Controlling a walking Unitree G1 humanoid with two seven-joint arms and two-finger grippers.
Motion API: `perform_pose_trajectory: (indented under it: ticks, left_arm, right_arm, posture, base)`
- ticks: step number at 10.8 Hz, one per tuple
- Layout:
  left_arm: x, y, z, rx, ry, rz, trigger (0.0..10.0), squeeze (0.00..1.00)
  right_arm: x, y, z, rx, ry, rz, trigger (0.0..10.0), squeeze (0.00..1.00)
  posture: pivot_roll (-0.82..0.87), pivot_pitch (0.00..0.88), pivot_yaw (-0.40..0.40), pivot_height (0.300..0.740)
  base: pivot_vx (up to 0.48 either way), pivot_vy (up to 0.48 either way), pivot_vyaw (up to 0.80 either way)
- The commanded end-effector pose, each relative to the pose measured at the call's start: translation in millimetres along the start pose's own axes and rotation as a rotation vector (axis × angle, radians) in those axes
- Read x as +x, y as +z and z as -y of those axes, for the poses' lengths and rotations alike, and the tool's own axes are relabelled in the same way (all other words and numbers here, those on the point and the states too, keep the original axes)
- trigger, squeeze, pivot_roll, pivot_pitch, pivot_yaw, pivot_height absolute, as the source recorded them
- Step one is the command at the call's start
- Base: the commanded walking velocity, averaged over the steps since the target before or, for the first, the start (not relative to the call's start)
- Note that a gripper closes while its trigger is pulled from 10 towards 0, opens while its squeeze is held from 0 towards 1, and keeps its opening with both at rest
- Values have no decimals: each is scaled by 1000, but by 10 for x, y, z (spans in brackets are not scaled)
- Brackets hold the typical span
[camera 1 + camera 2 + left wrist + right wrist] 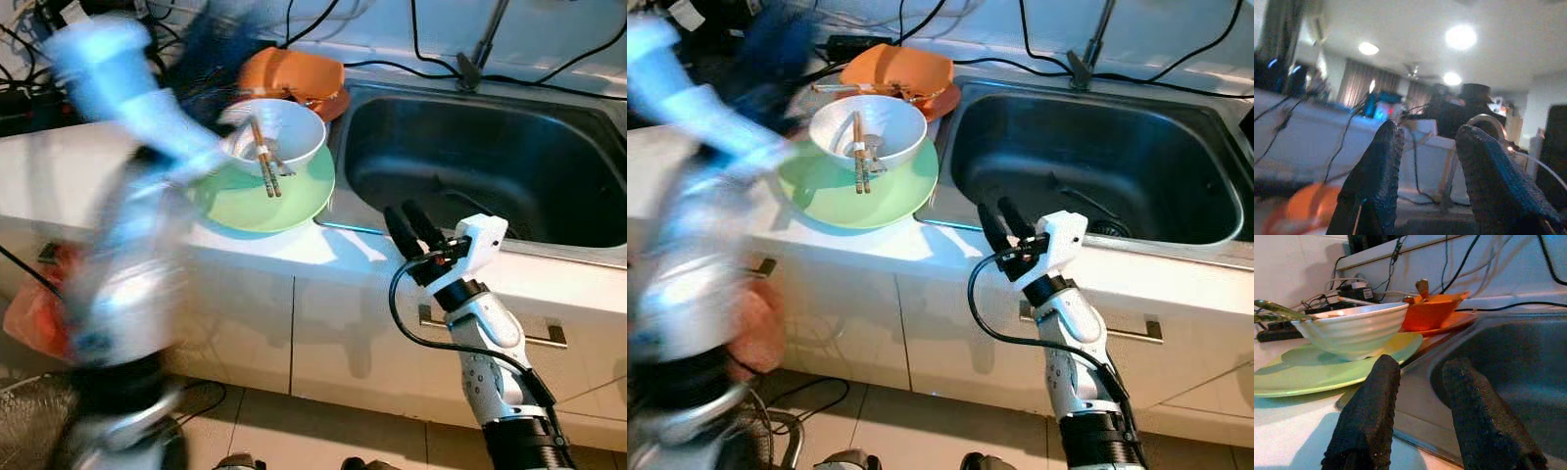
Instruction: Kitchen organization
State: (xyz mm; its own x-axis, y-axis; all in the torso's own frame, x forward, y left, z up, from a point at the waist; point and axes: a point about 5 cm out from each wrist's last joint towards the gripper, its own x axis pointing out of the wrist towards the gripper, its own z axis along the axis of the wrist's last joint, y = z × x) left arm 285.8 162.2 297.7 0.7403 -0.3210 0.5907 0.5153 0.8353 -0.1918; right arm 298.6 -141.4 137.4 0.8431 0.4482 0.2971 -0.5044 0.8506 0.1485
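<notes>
I hold the right gripper [411,220] with its fingers parted and empty, at the counter's front edge beside the steel sink [490,162]. Just ahead and to its left, a white ribbed bowl [279,132] with wooden chopsticks [265,162] sits on a pale green plate [265,201]; orange dishes [294,78] lie beyond. My left gripper [1425,161], raised and blurred, is parted and empty.
</notes>
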Motion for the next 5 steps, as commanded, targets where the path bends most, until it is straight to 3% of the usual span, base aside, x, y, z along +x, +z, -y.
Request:
perform_pose_trajectory:
  ticks: [1,3,5]
  left_arm:
    - [-44,89,16,-39,-42,18,10000,0]
    - [-316,149,-216,-146,29,-11,10000,0]
    - [-585,-44,-304,-258,78,-118,10000,0]
  right_arm:
    - [-10,-15,18,18,11,-4,10000,0]
    - [-45,48,-11,51,95,27,10000,0]
    - [-65,67,-22,65,123,45,10000,0]
  posture:
    - [224,107,-43,740]
    - [225,113,-43,740]
    - [222,119,-45,740]
  base:
    - [0,0,0]
    - [0,0,0]
    - [0,0,0]
